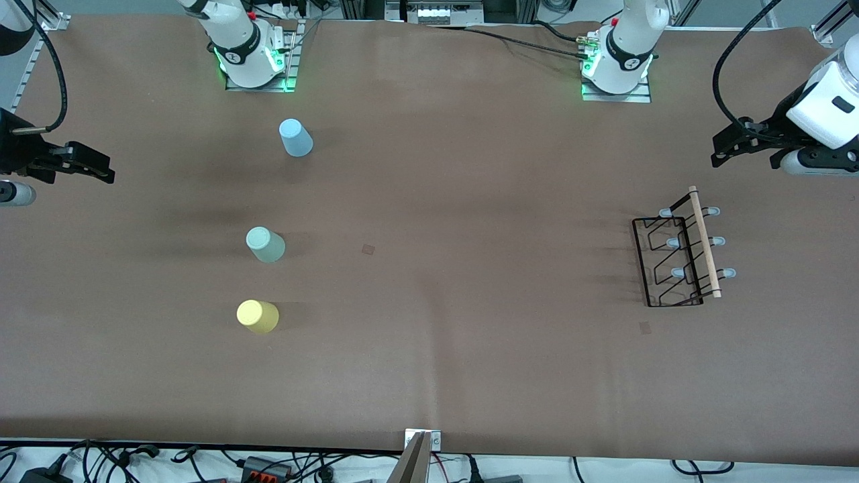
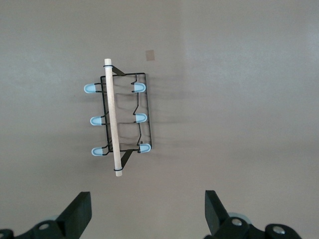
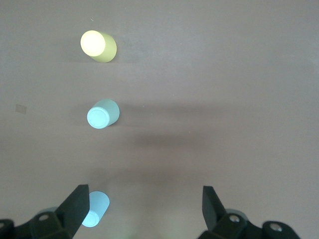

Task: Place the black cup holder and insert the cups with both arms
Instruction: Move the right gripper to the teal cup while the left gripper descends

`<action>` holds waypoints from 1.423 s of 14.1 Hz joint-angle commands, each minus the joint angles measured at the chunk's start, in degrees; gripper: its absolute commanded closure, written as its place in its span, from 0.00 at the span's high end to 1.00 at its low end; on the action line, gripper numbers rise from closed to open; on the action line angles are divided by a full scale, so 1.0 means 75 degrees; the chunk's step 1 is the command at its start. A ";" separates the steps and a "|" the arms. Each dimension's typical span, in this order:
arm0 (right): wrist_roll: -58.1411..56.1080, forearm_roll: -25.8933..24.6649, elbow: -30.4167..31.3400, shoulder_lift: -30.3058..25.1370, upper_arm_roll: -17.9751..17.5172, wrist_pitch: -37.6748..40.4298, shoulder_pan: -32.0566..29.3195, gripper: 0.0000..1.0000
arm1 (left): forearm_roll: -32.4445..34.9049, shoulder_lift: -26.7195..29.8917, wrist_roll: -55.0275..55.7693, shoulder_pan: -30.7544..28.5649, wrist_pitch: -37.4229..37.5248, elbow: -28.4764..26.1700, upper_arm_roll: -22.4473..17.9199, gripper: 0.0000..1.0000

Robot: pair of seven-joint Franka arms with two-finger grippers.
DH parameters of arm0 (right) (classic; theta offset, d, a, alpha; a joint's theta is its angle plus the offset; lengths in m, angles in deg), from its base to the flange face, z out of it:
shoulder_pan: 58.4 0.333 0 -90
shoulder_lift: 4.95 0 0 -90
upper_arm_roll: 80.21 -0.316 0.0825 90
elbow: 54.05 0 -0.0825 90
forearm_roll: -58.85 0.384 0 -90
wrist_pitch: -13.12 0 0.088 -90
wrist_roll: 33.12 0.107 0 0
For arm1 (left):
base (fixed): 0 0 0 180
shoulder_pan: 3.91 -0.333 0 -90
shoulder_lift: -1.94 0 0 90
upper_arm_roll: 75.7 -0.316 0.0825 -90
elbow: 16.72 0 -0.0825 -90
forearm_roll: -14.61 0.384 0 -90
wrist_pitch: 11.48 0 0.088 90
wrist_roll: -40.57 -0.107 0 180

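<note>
The black cup holder (image 1: pixel 678 255) lies on the table toward the left arm's end, its wooden rod and light-blue-tipped pegs showing; it also shows in the left wrist view (image 2: pixel 119 119). Three cups stand upside down toward the right arm's end: light blue (image 1: pixel 295 137), pale green (image 1: pixel 265 244), yellow (image 1: pixel 258 316). The right wrist view shows the yellow cup (image 3: pixel 98 46), the pale green cup (image 3: pixel 102 114) and the light blue cup (image 3: pixel 95 209). My left gripper (image 1: pixel 728 151) (image 2: pixel 148 214) is open and empty, up in the air at its end of the table. My right gripper (image 1: pixel 94 168) (image 3: pixel 145 211) is open and empty, up in the air at its end.
The brown table (image 1: pixel 429 335) carries two small square marks (image 1: pixel 368 249) (image 1: pixel 645 327). The arms' bases (image 1: pixel 251 54) (image 1: pixel 617 60) stand along the table's edge farthest from the front camera. Cables lie off the edge nearest that camera.
</note>
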 commanded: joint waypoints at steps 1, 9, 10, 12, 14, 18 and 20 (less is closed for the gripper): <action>0.0046 0.0135 -0.0056 -0.0025 0.0022 0.0036 0.0000 1.00 | -0.0064 -0.0084 -0.0182 0.0004 0.0150 0.0211 -0.0036 1.00; -0.0528 0.0170 0.0974 0.0022 0.0011 0.0001 0.0000 1.00 | -0.0075 -0.0096 -0.0135 0.0004 0.0150 0.0211 -0.0036 1.00; -0.0528 0.0181 0.1220 -0.0024 -0.0024 -0.0266 0.0011 1.00 | -0.0075 -0.0096 -0.0135 -0.0007 0.0150 0.0211 -0.0036 1.00; -0.0446 0.0170 0.2154 -0.0188 -0.0048 -0.1260 0.0058 1.00 | -0.0075 -0.0096 -0.0123 -0.0031 0.0173 0.0199 -0.0036 1.00; -0.0364 0.0170 0.3290 -0.0305 -0.0060 -0.2617 0.0070 1.00 | -0.0075 -0.0142 -0.0135 -0.0042 0.0383 0.0199 -0.0036 1.00; 0.0058 0.0170 0.4093 -0.0470 -0.0106 -0.3328 0.0257 1.00 | -0.0075 -0.0376 -0.0135 -0.0066 0.1110 0.0398 -0.0071 1.00; 0.0058 0.0170 0.4081 -0.0458 -0.0106 -0.3304 0.0258 1.00 | -0.0087 -0.0574 -0.0170 -0.0101 0.1111 0.0433 -0.0118 1.00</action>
